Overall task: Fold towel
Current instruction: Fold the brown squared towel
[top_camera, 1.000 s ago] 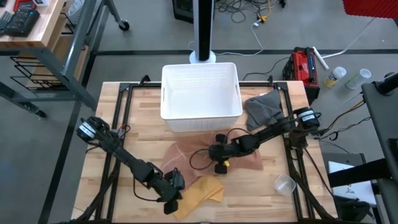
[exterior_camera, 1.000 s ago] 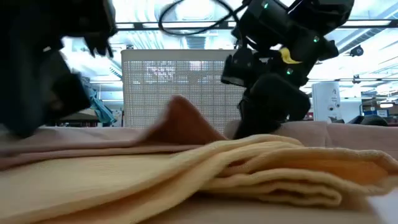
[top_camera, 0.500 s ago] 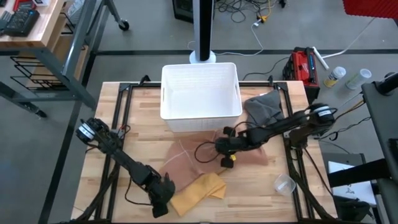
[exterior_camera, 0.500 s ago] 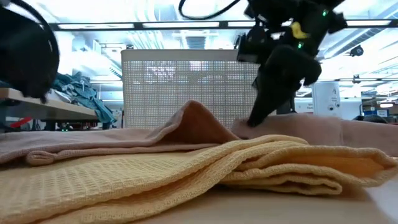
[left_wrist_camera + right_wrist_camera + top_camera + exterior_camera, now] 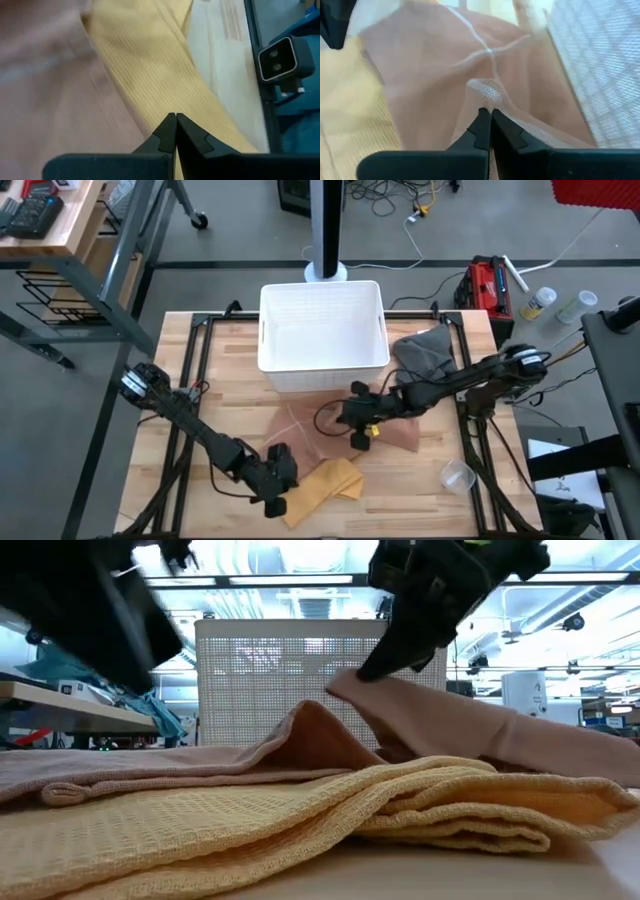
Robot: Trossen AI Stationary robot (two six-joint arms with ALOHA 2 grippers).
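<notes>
So the fold looks like it's in its first stage. The right end effector (image 5: 357, 423) is pinched closed on an edge of the pink towel (image 5: 300, 430) and has that edge lifted off the tabletop (image 5: 420, 485), somewhere around the middle, just in front of the white basket (image 5: 323, 330). In the low view you can see the raised flap (image 5: 440, 715) draping down and off to the right from the grip, so my read is it's starting to carry that edge over the rest of the cloth.

The left end effector (image 5: 277, 485) is at the near side, over where the pink towel meets the yellow towel (image 5: 325, 485). Its fingers are pressed together with nothing between them as far as the wrist view shows, so it isn't helping yet.

Next move, I'd guess: drag the lifted edge across to the opposite side and lay it flat. The pink fabric is thin and floppy with a stitched seam, so it'll sag and bunch unless something pins the other end. There's already a ridge in it.

The yellow one is thicker, waffle-weave, folded in loose layers and lying partly on the pink towel's near corner, which could get in the way. There's also a grey cloth (image 5: 422, 352) crumpled to the right of the basket, which is rigid perforated plastic.
</notes>
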